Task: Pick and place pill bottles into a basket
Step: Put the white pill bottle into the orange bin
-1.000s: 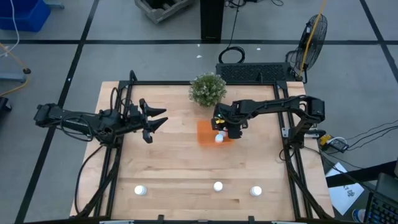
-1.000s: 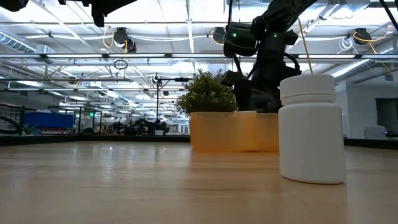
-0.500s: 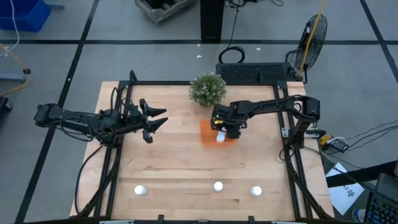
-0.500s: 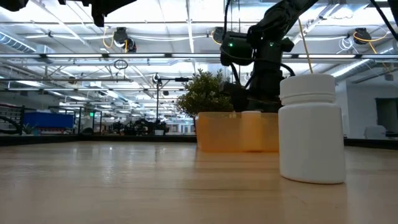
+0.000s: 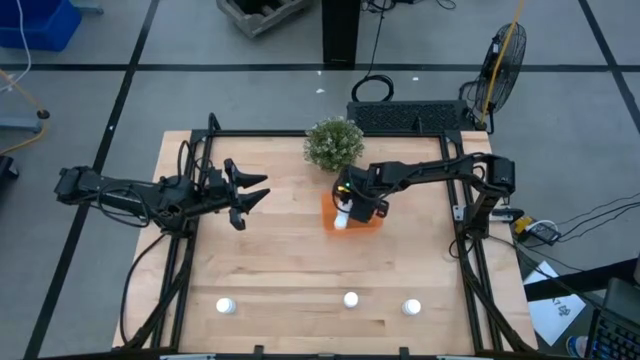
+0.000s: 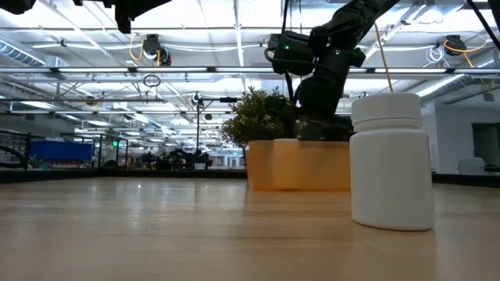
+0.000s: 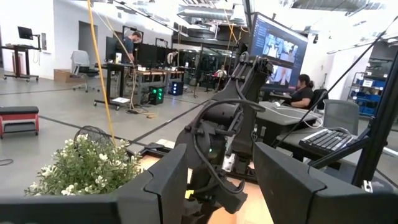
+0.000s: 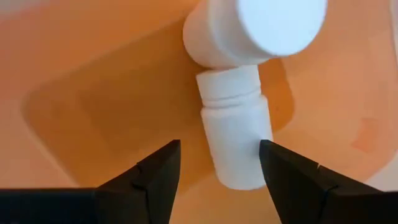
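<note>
My right hand (image 8: 217,165) hangs open over the shallow bright-orange plastic basket (image 5: 368,222), two small white capped pill bottles (image 8: 235,146) lying just below my fingers.

Light, rigid and probably slick, each is best pinched across its body. Three more bottles (image 5: 351,299) stand on the pale wooden table (image 5: 280,260), well away; left hand (image 5: 252,194) waits open.

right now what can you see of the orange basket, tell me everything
The basket is a small, shallow, bright-orange rectangular tray of translucent-looking plastic with a smooth floor. It sits flat on the wooden table, just in front of the potted plant. Two white pill bottles are inside, one lying on its side against the other. The right pincer hovers open directly over them.
</note>
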Controlling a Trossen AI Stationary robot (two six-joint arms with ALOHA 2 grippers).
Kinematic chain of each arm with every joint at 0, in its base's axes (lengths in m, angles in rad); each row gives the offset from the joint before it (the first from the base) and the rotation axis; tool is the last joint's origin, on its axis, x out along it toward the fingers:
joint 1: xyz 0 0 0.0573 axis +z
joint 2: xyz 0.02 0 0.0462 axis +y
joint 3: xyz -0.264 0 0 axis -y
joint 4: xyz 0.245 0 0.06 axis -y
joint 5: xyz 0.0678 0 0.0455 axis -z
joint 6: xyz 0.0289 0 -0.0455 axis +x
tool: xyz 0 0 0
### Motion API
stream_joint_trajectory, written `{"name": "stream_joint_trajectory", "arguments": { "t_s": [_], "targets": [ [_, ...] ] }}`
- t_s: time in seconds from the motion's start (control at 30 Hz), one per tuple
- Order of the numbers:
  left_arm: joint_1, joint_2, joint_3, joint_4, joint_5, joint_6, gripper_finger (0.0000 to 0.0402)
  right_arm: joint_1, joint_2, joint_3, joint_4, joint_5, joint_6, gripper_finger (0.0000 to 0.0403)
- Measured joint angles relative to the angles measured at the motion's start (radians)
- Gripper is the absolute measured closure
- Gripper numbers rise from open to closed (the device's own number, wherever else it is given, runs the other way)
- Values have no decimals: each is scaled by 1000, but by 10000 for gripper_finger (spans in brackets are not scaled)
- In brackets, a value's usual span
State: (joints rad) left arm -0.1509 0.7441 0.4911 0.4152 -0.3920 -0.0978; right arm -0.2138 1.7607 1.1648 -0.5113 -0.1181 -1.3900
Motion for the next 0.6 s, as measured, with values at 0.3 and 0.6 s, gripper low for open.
{"name": "stream_joint_trajectory", "arguments": {
  "t_s": [0.3, 0.6],
  "targets": [
    [0, 0, 0, 0, 0, 0, 215, 1, 0, 0, 8, -15, 73, 205],
    [0, 0, 0, 0, 0, 0, 215, 5, 0, -52, 182, -43, 368, 205]
  ]
}}
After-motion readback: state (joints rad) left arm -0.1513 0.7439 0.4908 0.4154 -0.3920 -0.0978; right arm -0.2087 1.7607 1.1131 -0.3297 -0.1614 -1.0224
